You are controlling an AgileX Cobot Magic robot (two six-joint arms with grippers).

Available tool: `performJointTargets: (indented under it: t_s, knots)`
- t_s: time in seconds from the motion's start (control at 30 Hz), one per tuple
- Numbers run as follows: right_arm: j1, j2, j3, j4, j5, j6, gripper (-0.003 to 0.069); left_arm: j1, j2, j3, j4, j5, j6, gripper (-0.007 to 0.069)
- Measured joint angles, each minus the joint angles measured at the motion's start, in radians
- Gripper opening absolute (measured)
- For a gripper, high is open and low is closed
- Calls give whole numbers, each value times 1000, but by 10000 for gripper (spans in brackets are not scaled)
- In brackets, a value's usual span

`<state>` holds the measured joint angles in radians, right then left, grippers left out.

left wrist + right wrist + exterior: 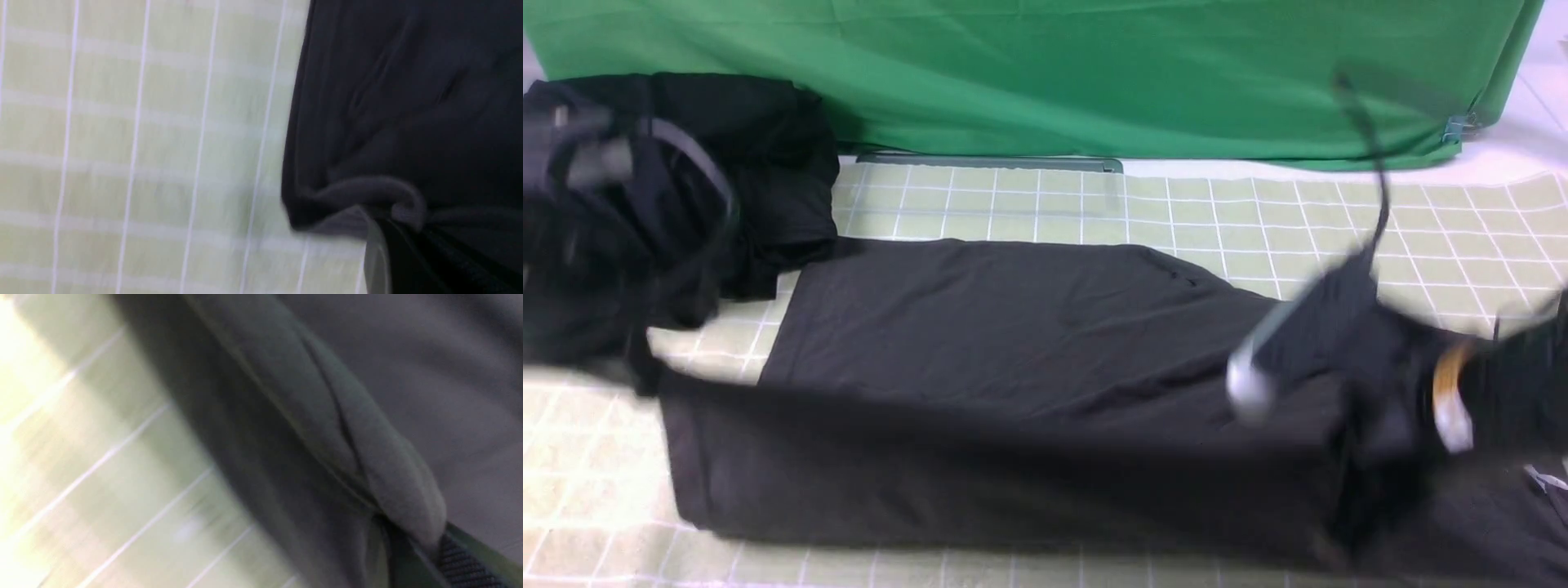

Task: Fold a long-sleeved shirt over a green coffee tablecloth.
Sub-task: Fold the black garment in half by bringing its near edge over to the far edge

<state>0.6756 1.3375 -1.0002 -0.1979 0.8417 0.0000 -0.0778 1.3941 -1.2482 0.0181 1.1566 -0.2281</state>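
both jaws clamped on near edge of dark shirt (pixel 980 318) | long axis left-right | fold direction likely away, toward far edge | neither arm clearly nearer

Bright scene; motion-blurred arms in front view; softness and glare in right wrist view

The front view looks forward and down from between the two arms, taking in the wide spread of the shirt (pixel 1013 327). Each wrist view looks down from its arm, much closer; all three share the shirt and checked cloth (pixel 915 196).
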Motion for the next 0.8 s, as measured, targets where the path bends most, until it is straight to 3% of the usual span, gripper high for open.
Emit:
performJointTargets:
  t_s: [0.2, 0.6, 0.73, 0.8]
  knots:
    - [-176, 254, -294, 34, -42, -126, 38, 46, 337, -359, -59, -3, 44, 13]
    - [-280, 728, -717, 43, -69, -146, 67, 60, 839, -884, -57, 57, 46, 13]
    - [-289, 807, -767, 42, -100, -123, 176, 60, 918, -943, -47, 57, 46, 26]
    - [-290, 824, -771, 37, -130, -114, 275, 60, 937, -947, -37, 44, 46, 68]
